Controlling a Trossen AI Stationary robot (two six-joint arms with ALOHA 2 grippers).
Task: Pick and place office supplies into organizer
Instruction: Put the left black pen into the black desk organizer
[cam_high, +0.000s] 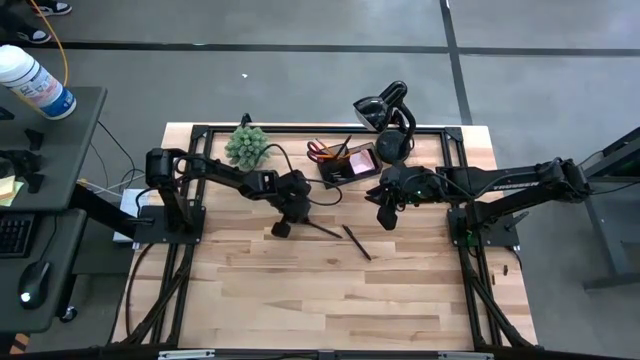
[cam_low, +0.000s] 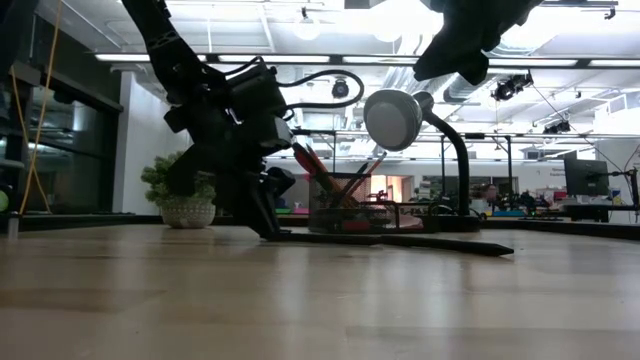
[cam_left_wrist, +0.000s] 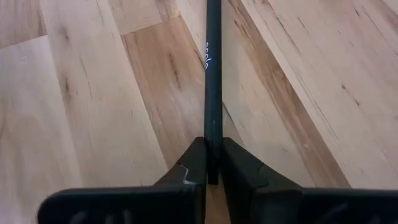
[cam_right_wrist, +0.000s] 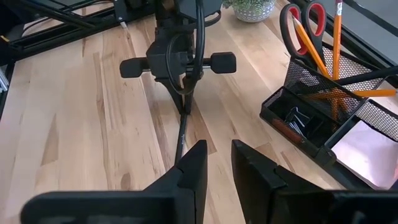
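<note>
My left gripper (cam_high: 283, 229) is down at the table's middle, shut on a thin black pen (cam_high: 320, 231) that runs from it toward the right. A second black pen (cam_high: 357, 243) lies flat on the wood just beyond it. The black mesh organizer (cam_high: 348, 160) stands near the far edge and holds red-handled scissors (cam_right_wrist: 298, 18), orange pencils (cam_right_wrist: 336, 43), a pink pad (cam_right_wrist: 367, 146) and dark clips. My right gripper (cam_high: 387, 218) hovers open in front of the organizer, above the table, and touches nothing. My left gripper pinches the black pen's near end (cam_left_wrist: 212, 163) between its two fingers. The fingers (cam_left_wrist: 193, 168) slant down from the table's left and lie along the pen. The rest of the pen (cam_left_wrist: 213, 74) reaches away from them, low over the wood; its far part looks to rest on the table.
A spiky green plant (cam_high: 246, 146) in a white pot stands at the far left. A black curved-neck lamp (cam_high: 390, 120) stands at the far edge beside the organizer. Black frame rails run along the table's left, right and far sides. Bare wood lies toward the near edge.
</note>
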